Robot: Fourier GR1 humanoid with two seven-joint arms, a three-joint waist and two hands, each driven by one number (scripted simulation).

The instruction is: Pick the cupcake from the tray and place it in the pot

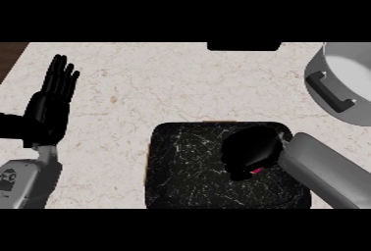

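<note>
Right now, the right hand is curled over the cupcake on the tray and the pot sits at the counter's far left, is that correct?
Not quite: the pot sits at the counter's far right, as the head view shows. The right hand is indeed curled over the cupcake on the tray.

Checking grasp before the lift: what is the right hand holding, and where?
The right hand curls over the cupcake on the tray; which part it holds is hidden.

cupcake [256, 170]: pink sliver, mostly hidden, on black marbled tray [188, 166] | grey pot [348, 83]: far right, apart
</note>
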